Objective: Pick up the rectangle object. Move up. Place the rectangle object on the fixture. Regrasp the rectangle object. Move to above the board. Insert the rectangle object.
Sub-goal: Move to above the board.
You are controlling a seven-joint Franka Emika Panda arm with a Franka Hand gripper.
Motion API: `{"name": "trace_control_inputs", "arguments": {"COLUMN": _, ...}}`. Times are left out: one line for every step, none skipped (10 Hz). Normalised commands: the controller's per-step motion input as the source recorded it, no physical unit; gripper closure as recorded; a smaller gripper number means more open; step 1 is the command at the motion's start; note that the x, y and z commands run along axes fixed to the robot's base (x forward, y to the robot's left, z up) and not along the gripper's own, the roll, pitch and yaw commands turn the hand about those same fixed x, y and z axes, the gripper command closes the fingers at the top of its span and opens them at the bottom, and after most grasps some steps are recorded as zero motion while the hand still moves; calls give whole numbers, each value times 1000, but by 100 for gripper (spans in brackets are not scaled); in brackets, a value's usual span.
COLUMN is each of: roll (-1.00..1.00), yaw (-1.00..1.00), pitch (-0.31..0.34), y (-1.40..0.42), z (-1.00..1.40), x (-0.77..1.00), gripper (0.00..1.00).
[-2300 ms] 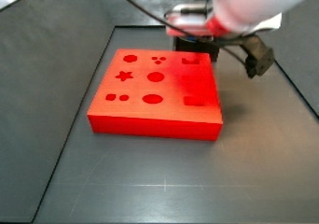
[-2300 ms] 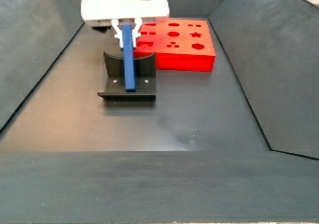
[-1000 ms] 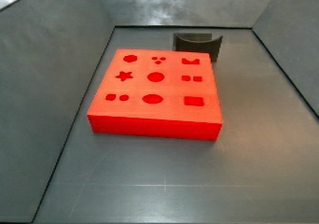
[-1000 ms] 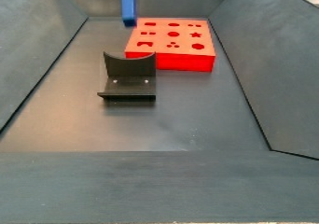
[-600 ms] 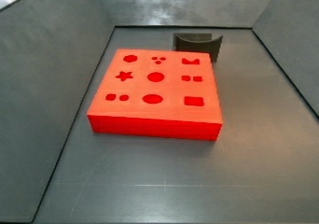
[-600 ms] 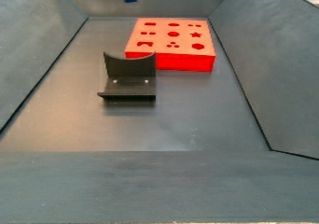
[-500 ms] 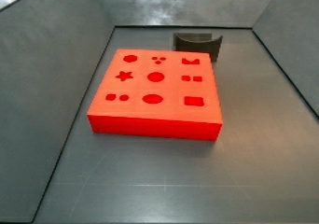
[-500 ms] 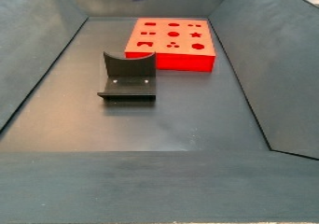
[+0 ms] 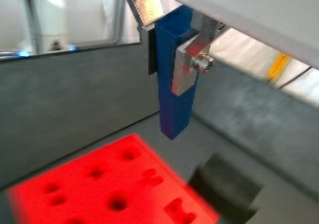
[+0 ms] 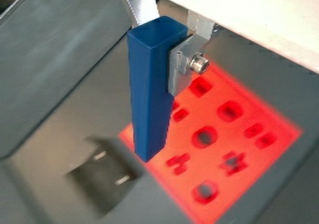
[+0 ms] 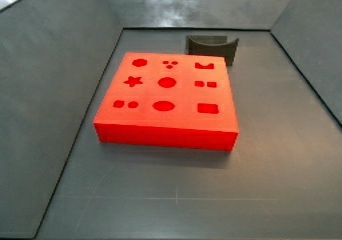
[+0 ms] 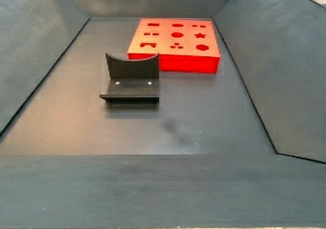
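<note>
Gripper (image 9: 173, 55) – slim blue rectangle object (image 10: 152, 88) clamped

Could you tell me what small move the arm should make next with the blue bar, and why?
Probably a short sideways shift while staying high, to bring the rectangle object over the board. In both wrist views the gripper holds the bar upright, well above the floor. Its lower end looks to hang near the board's edge, beside the fixture, not over a hole.
</note>
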Motion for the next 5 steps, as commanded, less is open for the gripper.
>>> {"name": "trace_control_inputs", "arguments": {"roll": -1000, "yaw": -44, "pitch": -49, "y": -675, "z": 165, "x": -498, "gripper": 100}}
{"name": "trace_control_inputs", "arguments": {"roll": -1000, "yaw": -47, "pitch": -59, "y": -481, "z": 117, "x": -375, "gripper": 100}}
{"name": "trace_control_inputs", "arguments": {"roll": -843, "yaw": -33, "pitch": -50, "y": -206, "z": 45, "x": -204, "gripper": 100}}
{"name": "trace_control_inputs", "arguments": {"roll": -622, "yaw": -28, "pitch": -39, "y": -116, "z": 34, "x": -133, "gripper": 100}}
{"name": "trace_control_inputs", "arguments": {"roll": -374, "yaw": -14, "pitch": -29, "y": -58, "z": 11, "x": -80, "gripper": 100}}
